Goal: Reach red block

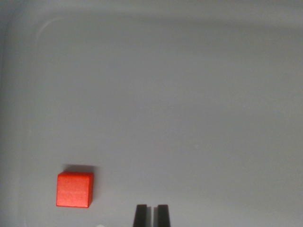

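A small red block rests on the pale grey surface in the lower left of the wrist view. My gripper shows at the bottom edge as two black fingertips with only a thin slit between them, holding nothing. The block lies to the left of the fingertips, well apart from them and at about their height in the picture.
The grey surface looks like the floor of a shallow tray, with a raised rim curving round the top left corner and running down the left edge. Nothing else lies on it.
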Action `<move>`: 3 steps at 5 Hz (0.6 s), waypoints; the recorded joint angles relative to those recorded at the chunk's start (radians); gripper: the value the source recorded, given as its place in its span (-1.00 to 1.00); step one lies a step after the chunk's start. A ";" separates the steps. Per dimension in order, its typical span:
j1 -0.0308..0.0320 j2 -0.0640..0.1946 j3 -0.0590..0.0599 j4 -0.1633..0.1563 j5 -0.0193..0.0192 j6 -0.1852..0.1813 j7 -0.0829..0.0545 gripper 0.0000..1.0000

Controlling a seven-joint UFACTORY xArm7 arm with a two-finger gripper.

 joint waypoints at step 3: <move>0.0073 0.009 0.007 -0.033 -0.0009 -0.042 0.005 -1.00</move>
